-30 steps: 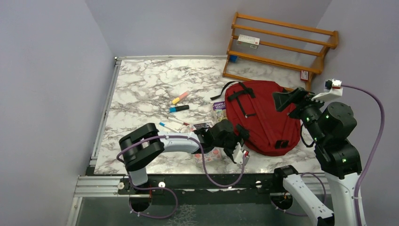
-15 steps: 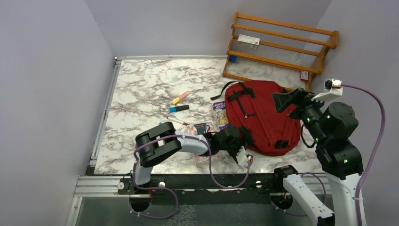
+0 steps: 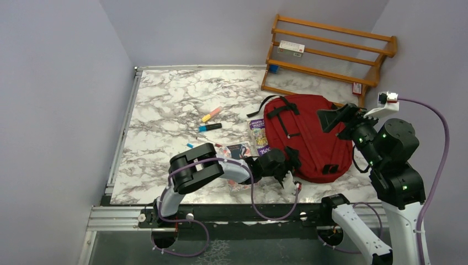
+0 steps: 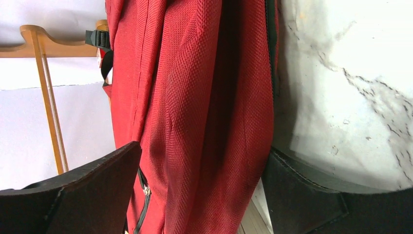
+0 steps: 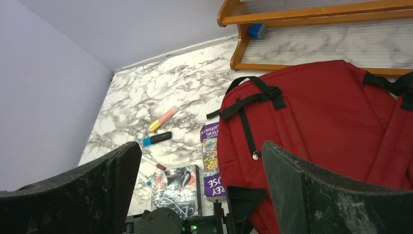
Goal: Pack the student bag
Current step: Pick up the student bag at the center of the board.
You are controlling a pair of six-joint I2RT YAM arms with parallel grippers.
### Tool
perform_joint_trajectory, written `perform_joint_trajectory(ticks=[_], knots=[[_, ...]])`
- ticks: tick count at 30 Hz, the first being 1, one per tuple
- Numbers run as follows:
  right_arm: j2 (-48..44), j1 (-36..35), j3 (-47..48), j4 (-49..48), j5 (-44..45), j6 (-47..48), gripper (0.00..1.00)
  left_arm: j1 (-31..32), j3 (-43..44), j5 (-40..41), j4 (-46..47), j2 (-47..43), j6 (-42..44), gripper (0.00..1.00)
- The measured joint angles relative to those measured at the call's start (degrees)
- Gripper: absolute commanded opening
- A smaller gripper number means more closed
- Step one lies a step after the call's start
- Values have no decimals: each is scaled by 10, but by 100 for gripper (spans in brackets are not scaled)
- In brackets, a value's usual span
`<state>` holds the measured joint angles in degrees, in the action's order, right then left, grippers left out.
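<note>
Your left gripper [image 3: 288,164] has slid to the student bag [image 3: 312,138], flat on the table [image 3: 165,105], jaws spread round its near edge; right gripper [image 3: 330,117] gapes above it. Left of it, books [image 3: 258,135], pens [image 3: 210,127]: unpacked.

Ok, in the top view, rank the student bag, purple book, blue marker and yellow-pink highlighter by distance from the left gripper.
1. student bag: its near-left edge lies between the open jaws of the left gripper.
2. purple book: against the bag's left side.
3. blue marker: farther left.
4. yellow-pink highlighter: just beyond the marker.
</note>
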<state>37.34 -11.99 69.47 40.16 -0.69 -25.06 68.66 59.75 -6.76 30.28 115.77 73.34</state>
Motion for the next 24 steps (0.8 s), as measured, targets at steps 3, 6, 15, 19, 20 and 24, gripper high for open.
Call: perform_joint_trajectory(ticks=[3, 6, 15, 19, 20, 24], knots=[[2, 0, 0, 0, -2, -4, 99, 2, 8, 7, 1, 9, 1, 77], [2, 0, -3, 0, -3, -9, 99, 3, 16, 12, 1, 17, 0, 69], [2, 0, -10, 2, -5, -25, 99, 21, 35, 32, -2, 22, -18, 46], [2, 0, -10, 3, -5, -28, 99, 34, 40, 42, -3, 22, -41, 33], [2, 0, -10, 3, -5, -29, 99, 35, 41, 44, -3, 22, -43, 29], [2, 0, -9, 4, -5, -30, 99, 37, 49, 56, -5, 19, -59, 1]])
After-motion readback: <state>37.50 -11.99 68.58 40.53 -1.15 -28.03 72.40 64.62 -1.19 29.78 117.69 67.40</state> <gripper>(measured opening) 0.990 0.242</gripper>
